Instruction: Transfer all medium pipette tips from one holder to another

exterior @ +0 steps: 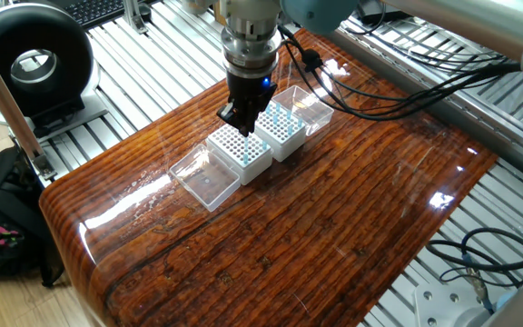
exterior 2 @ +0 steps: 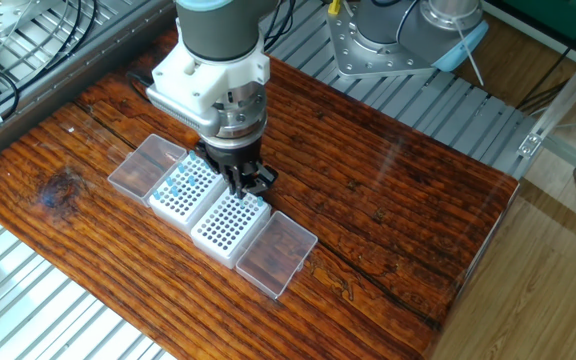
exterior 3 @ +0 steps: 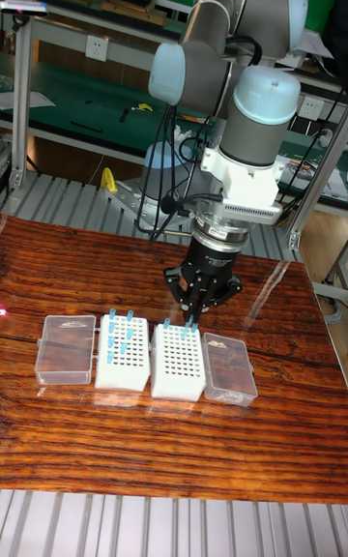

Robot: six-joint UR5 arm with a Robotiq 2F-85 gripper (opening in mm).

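Note:
Two white grid holders stand side by side. The one [exterior 3: 124,354] [exterior 2: 181,190] [exterior: 280,134] beside the far clear lid holds several light-blue medium pipette tips [exterior 3: 118,335] [exterior: 278,118]. The other holder [exterior 3: 178,364] [exterior 2: 226,226] [exterior: 240,151] has only a few tips [exterior 3: 166,324] in its back row. My gripper [exterior 3: 196,312] [exterior 2: 247,185] [exterior: 241,116] hangs low over that back row. Its fingers are pinched together on the top of a tip [exterior 3: 189,323] that stands at the holder's edge.
An open clear lid lies at each outer end of the holders [exterior 3: 66,348] [exterior 3: 228,367]. A black round device [exterior: 31,60] stands off the table's left. Cables [exterior: 398,86] trail over the far right edge. Metal rails surround the wooden table [exterior: 271,245].

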